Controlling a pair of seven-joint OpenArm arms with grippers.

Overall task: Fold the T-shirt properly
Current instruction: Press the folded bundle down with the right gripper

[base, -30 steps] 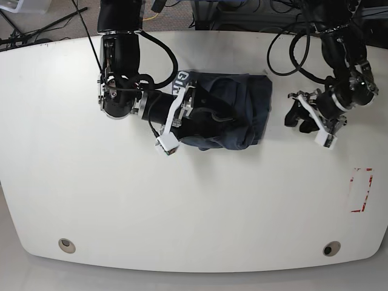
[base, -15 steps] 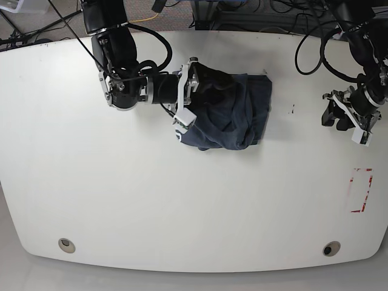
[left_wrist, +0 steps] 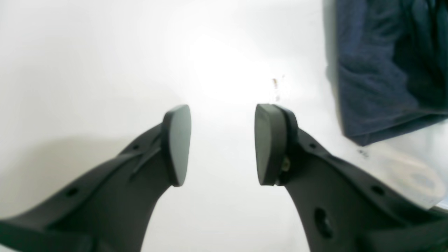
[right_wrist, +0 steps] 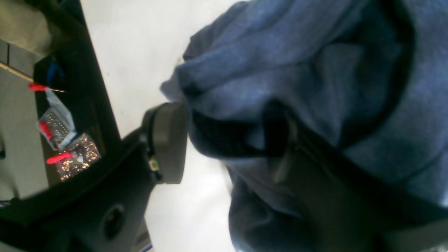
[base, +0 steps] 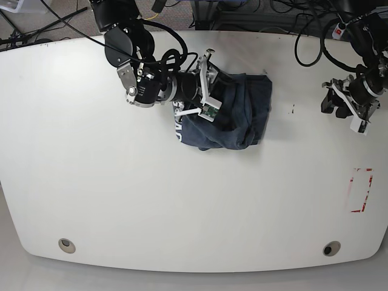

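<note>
Now a T-shirt (right_wrist: 315,87) fold between the right claw's (right_wrist: 224,140) jaws.

One T-shirt (base: 233,115), seemingly two claws

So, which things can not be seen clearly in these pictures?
- T-shirt lettering: base view, hidden by folds and the right arm.
- Right end effector: right wrist view, one finger is buried in cloth, so a firm grip is uncertain.
- T-shirt: left wrist view, cut off by the right edge.
- Red-marked patch on the table: base view, too small to identify.
</note>
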